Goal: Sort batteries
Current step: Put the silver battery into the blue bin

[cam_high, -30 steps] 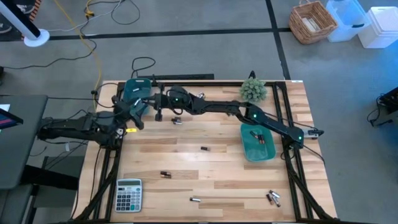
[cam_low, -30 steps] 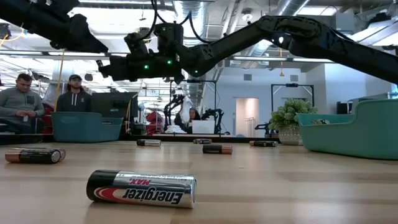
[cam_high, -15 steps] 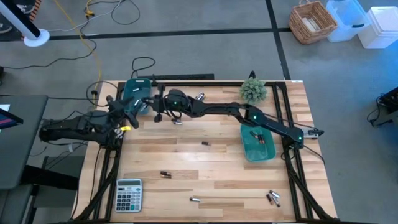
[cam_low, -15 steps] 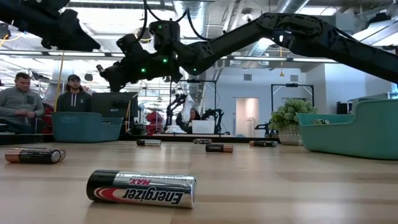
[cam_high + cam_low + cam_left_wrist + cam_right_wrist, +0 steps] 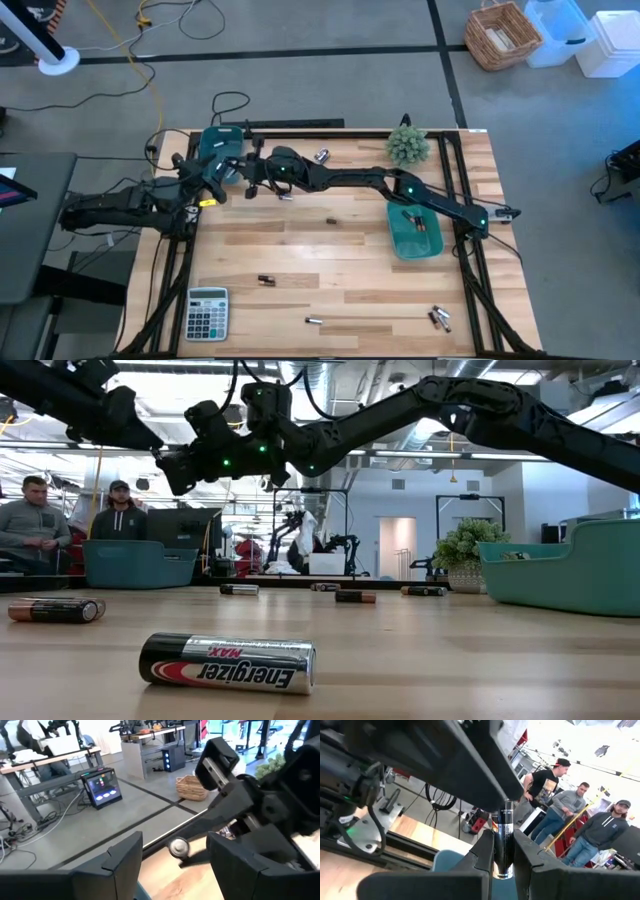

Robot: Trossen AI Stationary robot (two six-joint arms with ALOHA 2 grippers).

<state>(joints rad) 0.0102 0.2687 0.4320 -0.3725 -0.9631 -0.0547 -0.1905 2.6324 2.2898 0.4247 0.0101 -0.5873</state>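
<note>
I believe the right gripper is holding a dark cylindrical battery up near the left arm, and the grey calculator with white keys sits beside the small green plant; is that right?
Not quite: the grey calculator with white keys sits at the near-left corner, far from the small green plant, as the high view shows. The right gripper does hold a dark cylindrical battery near the left gripper.

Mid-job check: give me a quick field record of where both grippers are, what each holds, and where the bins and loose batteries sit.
right gripper: shut on battery, raised near left bin, far-left of table
left gripper: open, empty, facing the right gripper close by
left bin: teal, far-left corner
right bin: teal, right side, batteries inside
loose batteries: one mid-table, a pair near the calculator, one at the near edge, a cluster near-right
calculator: near-left corner
plant: far edge
</note>
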